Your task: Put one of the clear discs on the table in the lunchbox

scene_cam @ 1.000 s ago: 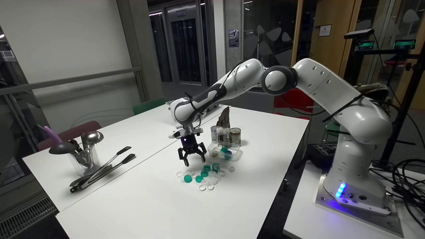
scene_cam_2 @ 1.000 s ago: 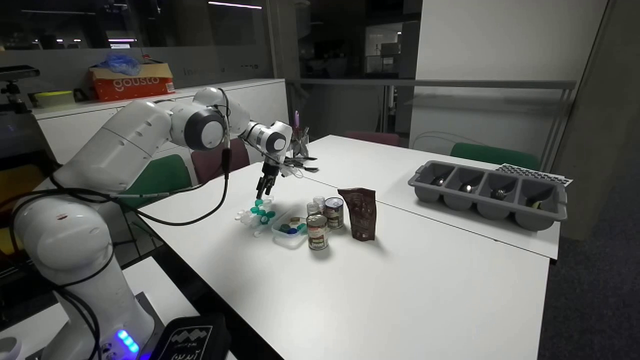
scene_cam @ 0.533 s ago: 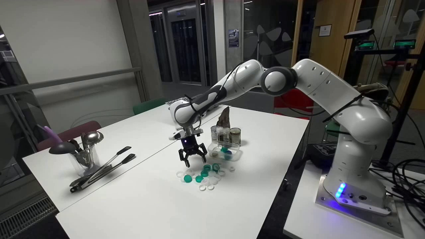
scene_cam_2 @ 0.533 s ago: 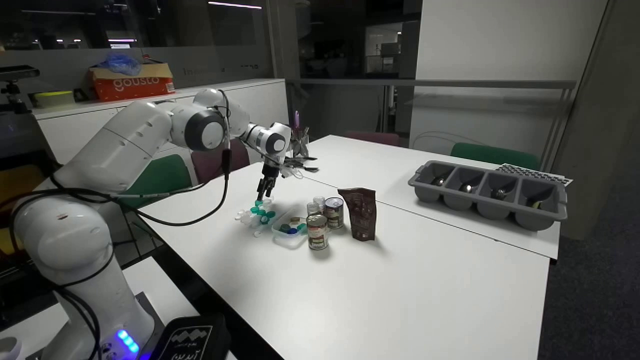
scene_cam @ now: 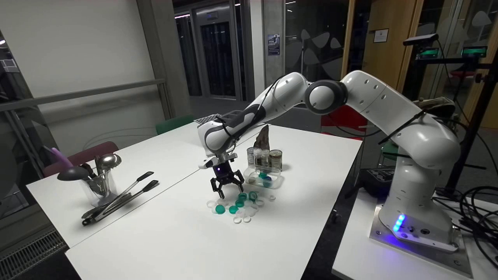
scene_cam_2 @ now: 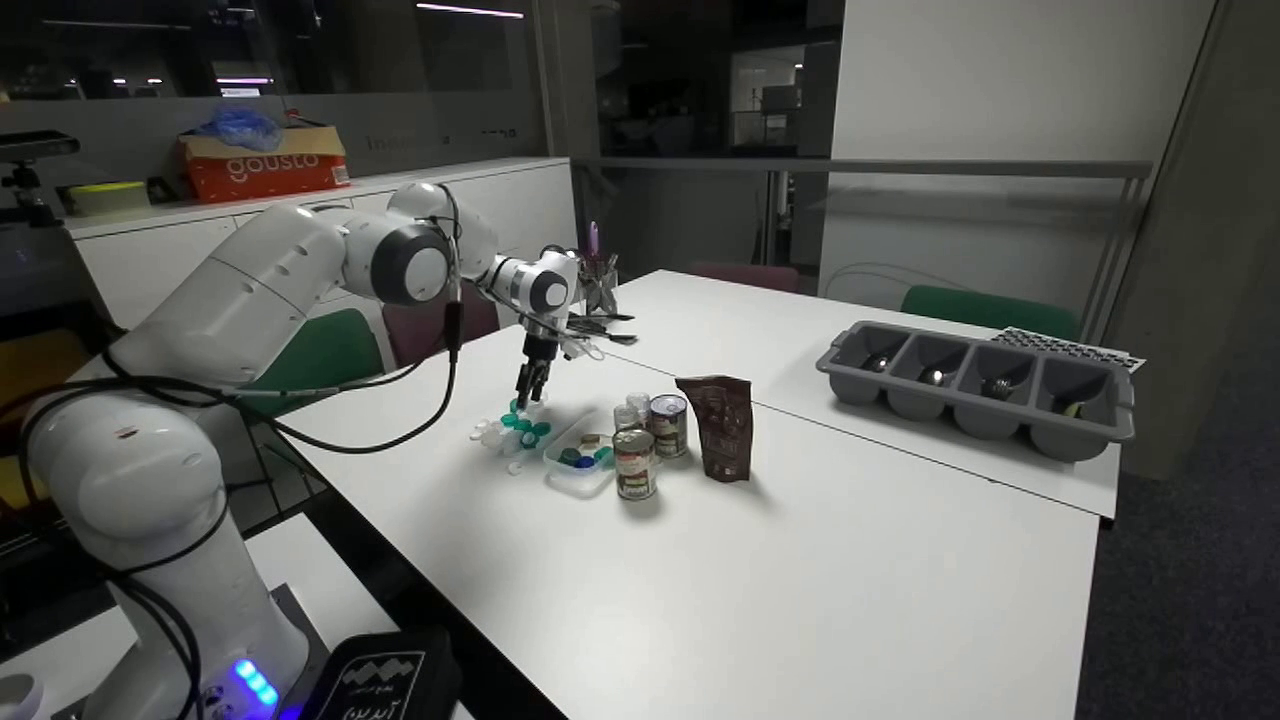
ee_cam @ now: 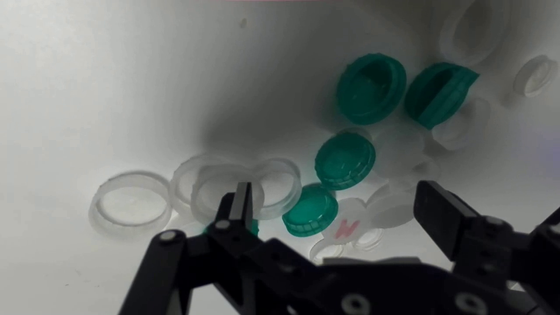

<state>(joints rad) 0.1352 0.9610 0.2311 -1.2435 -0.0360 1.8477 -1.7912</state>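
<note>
White tabletop runs through both exterior views. On it, clear discs lie in a loose cluster, some overlapping, with teal discs in the way among them. The gripper hangs over the discs, its fingers spread wide. Near them sits the lunchbox, coloured caps inside; tins, small clear jars and a brown pouch stand to one side. Well apart lie tongs and a grey cutlery tray.
</note>
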